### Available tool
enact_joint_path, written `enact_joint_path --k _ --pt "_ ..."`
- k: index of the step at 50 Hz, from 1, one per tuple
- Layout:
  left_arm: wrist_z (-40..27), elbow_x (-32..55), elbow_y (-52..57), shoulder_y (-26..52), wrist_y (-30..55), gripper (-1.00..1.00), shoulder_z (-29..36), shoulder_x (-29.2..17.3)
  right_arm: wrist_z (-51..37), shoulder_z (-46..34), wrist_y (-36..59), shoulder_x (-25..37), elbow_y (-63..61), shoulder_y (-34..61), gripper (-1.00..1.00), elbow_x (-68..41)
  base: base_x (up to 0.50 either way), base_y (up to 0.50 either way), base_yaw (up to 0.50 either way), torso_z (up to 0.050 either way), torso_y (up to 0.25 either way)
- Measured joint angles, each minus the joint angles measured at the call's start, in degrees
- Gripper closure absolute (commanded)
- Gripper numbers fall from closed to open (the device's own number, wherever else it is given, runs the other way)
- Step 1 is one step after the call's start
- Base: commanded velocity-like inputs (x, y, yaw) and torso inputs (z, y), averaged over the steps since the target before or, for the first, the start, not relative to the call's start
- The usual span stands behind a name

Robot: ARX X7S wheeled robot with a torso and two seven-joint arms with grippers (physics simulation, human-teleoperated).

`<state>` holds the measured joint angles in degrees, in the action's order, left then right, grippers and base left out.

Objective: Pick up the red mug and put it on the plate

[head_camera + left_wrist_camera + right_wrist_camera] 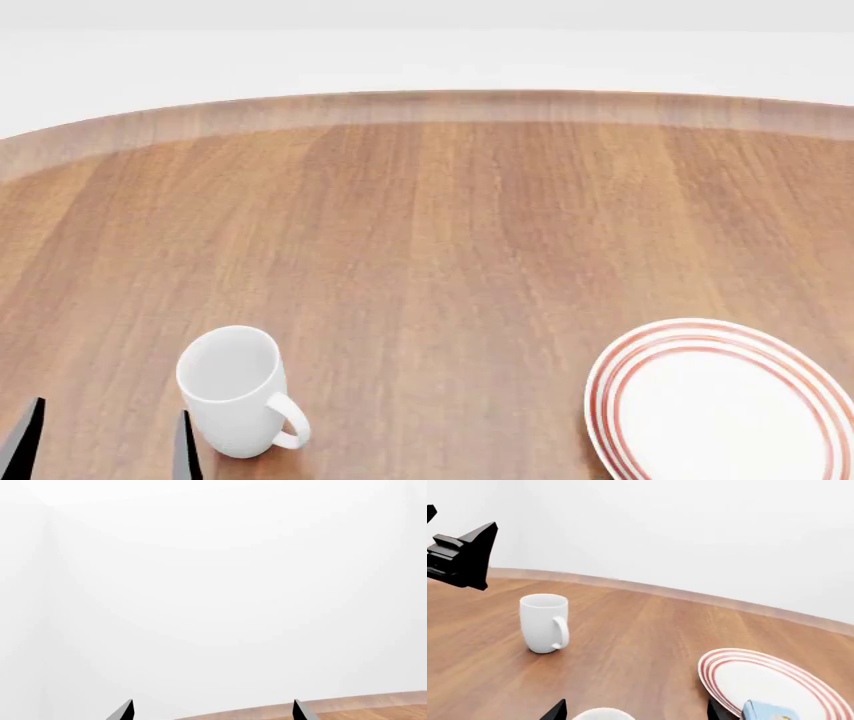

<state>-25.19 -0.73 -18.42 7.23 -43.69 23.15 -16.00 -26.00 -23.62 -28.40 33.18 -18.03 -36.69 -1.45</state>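
A white cup rim [604, 714] sits between the spread tips of the right pincer [635, 714]; whether it is the red mug cannot be told. The plate [720, 665] lies just beside that pincer. The left pincer [104, 450], also released, hovers beside a white mug [240, 395].

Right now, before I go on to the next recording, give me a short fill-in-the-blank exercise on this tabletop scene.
1. The mug standing upright on the wooden table is plain ____.
2. The plate has ____ rings around its rim.
3. The mug's handle points toward the round ____.
4. The left gripper is ____, with nothing between its fingertips.
Missing words: white; red; plate; open.
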Motion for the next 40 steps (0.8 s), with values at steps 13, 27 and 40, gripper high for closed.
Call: enact_joint_path --k 13,27,40 --pt "-0.2 0.0 0.0 0.1 0.0 -1.00 0.2 -0.1 -0.4 -1.3 -4.6 -0.6 5.6 -0.2 -1.00 0.1 0.00 0.00 0.00 0.000 0.000" --pt "-0.3 0.0 -0.1 0.2 -0.2 -1.00 0.5 -0.3 -0.3 -2.7 -8.8 -1.7 11.9 0.7 -1.00 -0.6 0.00 0.00 0.00 0.000 0.000" --pt "-0.5 0.0 -0.2 0.2 -0.4 -1.00 0.7 -0.4 0.2 -4.2 -10.3 -2.8 15.8 2.0 -1.00 -1.0 0.00 0.00 0.00 0.000 0.000"
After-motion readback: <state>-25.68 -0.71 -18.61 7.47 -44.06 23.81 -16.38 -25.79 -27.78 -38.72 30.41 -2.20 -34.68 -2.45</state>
